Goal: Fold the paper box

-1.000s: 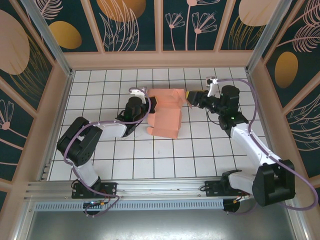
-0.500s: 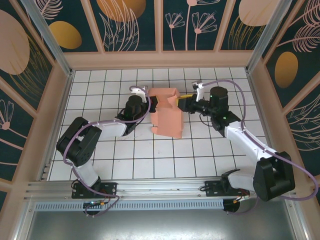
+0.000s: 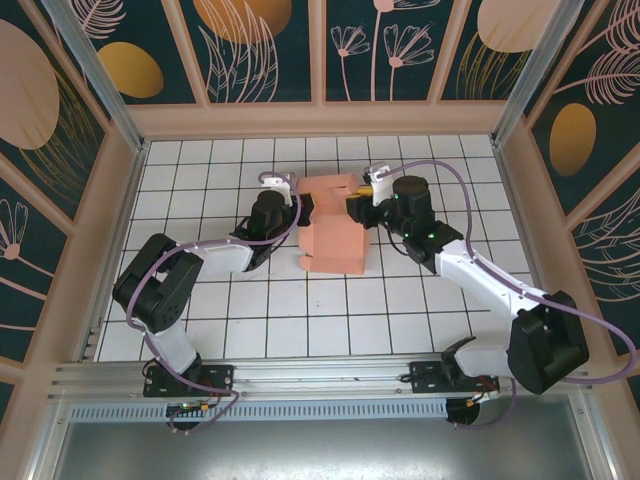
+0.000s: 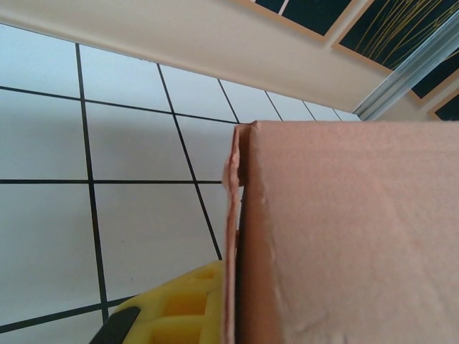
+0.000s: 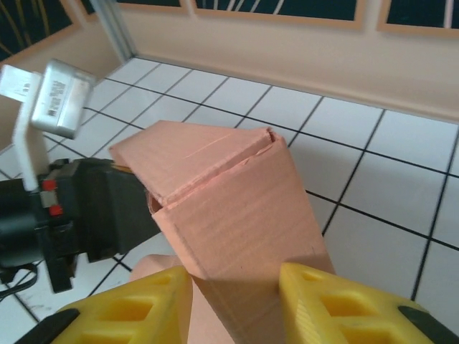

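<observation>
The salmon-pink paper box (image 3: 335, 235) stands half-formed on the tiled floor between both arms. My left gripper (image 3: 303, 207) is shut on the box's left wall; in the left wrist view one yellow finger (image 4: 179, 308) presses the thin card edge of the paper box (image 4: 344, 236). My right gripper (image 3: 358, 197) is at the box's far right end. In the right wrist view its yellow fingers (image 5: 136, 308) straddle the raised end of the paper box (image 5: 237, 208), still apart, close to both sides. I cannot tell whether they press it.
The white tiled floor (image 3: 250, 310) is ringed by a low beige wall (image 3: 320, 120) close behind the box. The left arm's wrist camera (image 5: 54, 100) sits just left of the box end. Both arm bases are at the near rail (image 3: 320, 375).
My right arm has swung left to the box's far right end and its jaws have narrowed around it. The box's right flap has folded inward. The left arm has kept its grip.
</observation>
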